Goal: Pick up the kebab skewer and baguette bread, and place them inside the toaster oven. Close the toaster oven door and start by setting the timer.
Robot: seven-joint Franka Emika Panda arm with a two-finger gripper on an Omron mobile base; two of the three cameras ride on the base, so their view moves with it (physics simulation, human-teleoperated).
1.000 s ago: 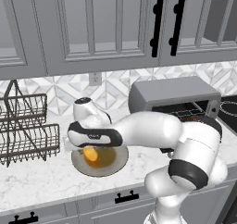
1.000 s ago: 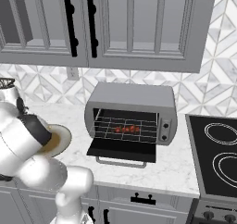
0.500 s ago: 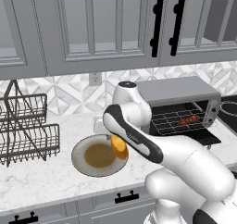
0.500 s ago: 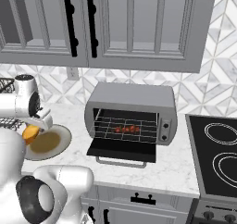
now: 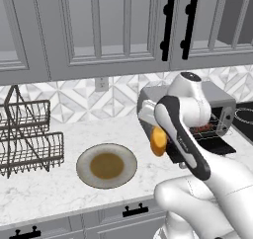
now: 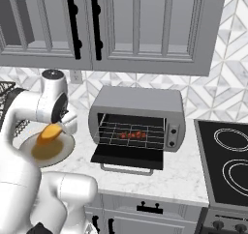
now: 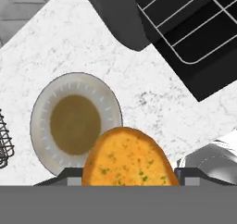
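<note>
1. The bread (image 7: 129, 158) is a short, stubby, golden-orange piece with little green specks. It is up in the air, above the counter and near the oven.
2. The skewer (image 6: 131, 135) is a small stick of red-brown chunks. It lies flat on the wire rack inside the oven.
3. The oven (image 6: 138, 105) is a grey box on the counter.
4. The oven door (image 6: 127, 155) is dark and folded down flat, wide open.

Arm (image 5: 197, 193): glossy white rounded shells, dark grey joint bands, black strip along the forearm. Wrist cap round, white, dark-ringed. Gripper (image 7: 127, 177) tips dark grey.
</note>
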